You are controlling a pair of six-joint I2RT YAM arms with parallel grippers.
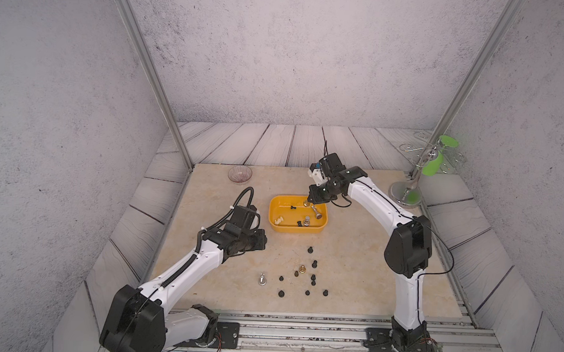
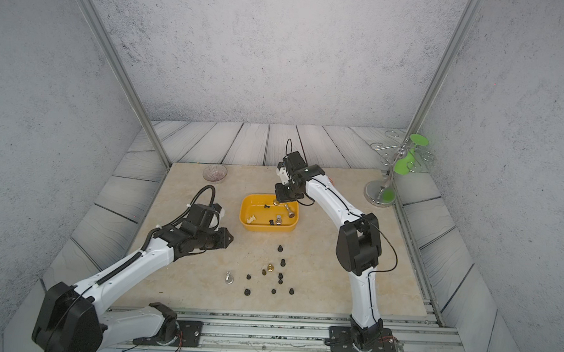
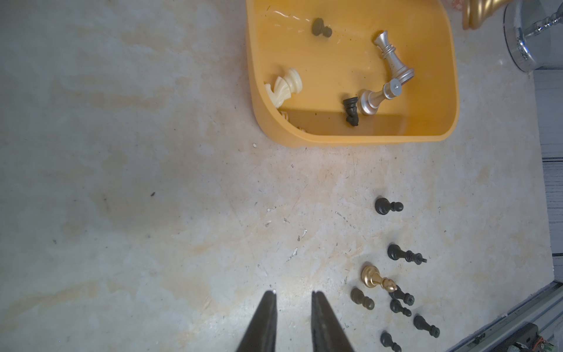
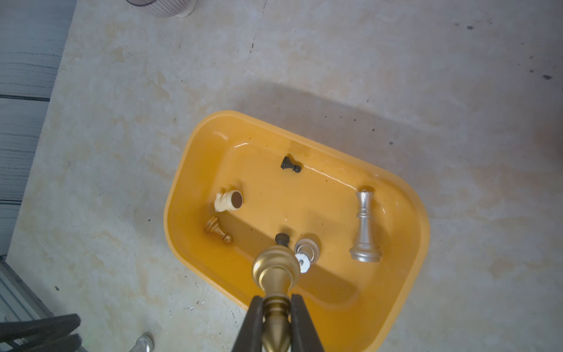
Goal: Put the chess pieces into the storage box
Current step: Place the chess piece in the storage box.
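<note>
While the right jaws were clamped on a gold chess piece point(image 4: 275, 292), its round base hung just inside the far rim of the storage box point(image 1: 296, 230). Several pieces lay on their sides in the box: a cream knight point(image 4: 227, 201), a tall silver piece point(image 4: 364, 231), a black pawn point(image 4: 291, 164) and a bronze pawn point(image 4: 217, 230). The box sat mid-bench point(image 1: 204, 278). The left jaws stood slightly apart with nothing between them, above bare bench in front of the box. Nearer the robot, loose black pieces point(image 1: 313, 278) stood upright around a small gold piece point(image 1: 301, 268), with a lone silver piece point(image 1: 262, 279) apart to their left.
</note>
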